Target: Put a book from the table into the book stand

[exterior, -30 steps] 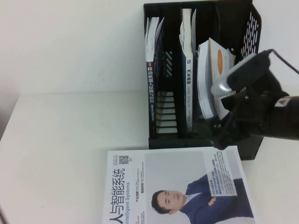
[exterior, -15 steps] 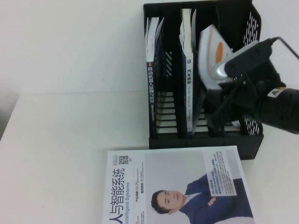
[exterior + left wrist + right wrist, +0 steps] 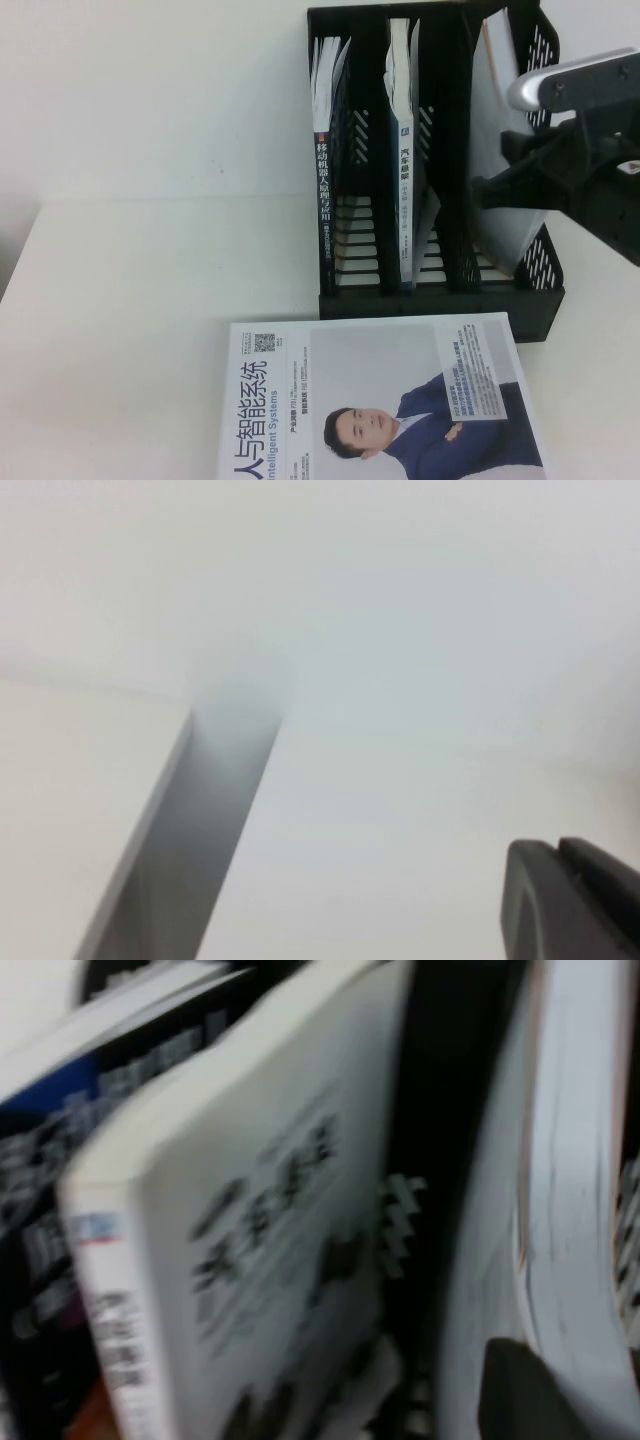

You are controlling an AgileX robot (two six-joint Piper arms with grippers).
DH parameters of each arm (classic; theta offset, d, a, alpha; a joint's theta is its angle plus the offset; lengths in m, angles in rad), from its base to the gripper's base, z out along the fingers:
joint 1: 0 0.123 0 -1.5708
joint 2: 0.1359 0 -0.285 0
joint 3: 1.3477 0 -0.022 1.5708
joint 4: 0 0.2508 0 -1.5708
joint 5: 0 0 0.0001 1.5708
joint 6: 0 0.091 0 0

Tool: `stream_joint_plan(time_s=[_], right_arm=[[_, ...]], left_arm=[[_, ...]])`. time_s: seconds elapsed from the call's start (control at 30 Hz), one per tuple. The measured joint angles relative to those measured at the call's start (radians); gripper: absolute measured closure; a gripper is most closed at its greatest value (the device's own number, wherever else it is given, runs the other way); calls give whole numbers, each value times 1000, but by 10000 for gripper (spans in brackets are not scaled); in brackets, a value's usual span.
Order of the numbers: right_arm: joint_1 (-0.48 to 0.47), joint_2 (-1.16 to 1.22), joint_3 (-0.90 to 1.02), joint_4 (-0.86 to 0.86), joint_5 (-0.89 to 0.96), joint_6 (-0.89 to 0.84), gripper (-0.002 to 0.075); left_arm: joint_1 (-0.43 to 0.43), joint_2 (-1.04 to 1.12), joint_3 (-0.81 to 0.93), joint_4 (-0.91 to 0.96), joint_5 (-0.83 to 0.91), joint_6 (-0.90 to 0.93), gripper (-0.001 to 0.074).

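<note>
The black book stand (image 3: 440,300) stands at the back of the table. My right gripper (image 3: 492,190) is shut on a white book (image 3: 497,100), which stands tilted inside the stand's rightmost compartment, its lower corner near the floor of the stand. In the right wrist view the held book (image 3: 570,1180) is close up, with one dark finger (image 3: 520,1390) against it. My left gripper (image 3: 556,848) is out of the high view; in the left wrist view its fingers lie together over the bare white table.
A dark-spined book (image 3: 325,180) fills the stand's left compartment and a white book (image 3: 403,170) the middle one, which also shows in the right wrist view (image 3: 250,1220). A large book with a man's portrait (image 3: 380,400) lies flat in front of the stand.
My right gripper has risen and moved right and back with the white book. The book has swung from leaning at the stand's front to standing inside the rightmost compartment.
</note>
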Motion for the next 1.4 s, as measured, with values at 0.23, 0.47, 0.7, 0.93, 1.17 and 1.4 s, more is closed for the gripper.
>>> stream_joint_plan(time_s=[0.23, 0.47, 0.7, 0.93, 1.17, 1.4], right_arm=[[0, -1, 0, 100, -57, -102, 603], [0, 7, -86, 333, -102, -308, 588], [-6, 9, -177, 472, -181, -431, 586], [-8, 13, -198, 500, -173, -445, 586], [-8, 90, -199, 462, -173, -437, 586], [-8, 129, -210, 398, -191, -395, 568]], left_arm=[[0, -199, 313, 0, -24, 42, 735], [2, -213, 370, 21, -30, 53, 736], [2, -215, 370, 23, -30, 35, 736], [2, -215, 370, 25, -30, 31, 736], [2, -215, 370, 27, -34, 30, 736], [2, -215, 370, 27, -34, 30, 736]])
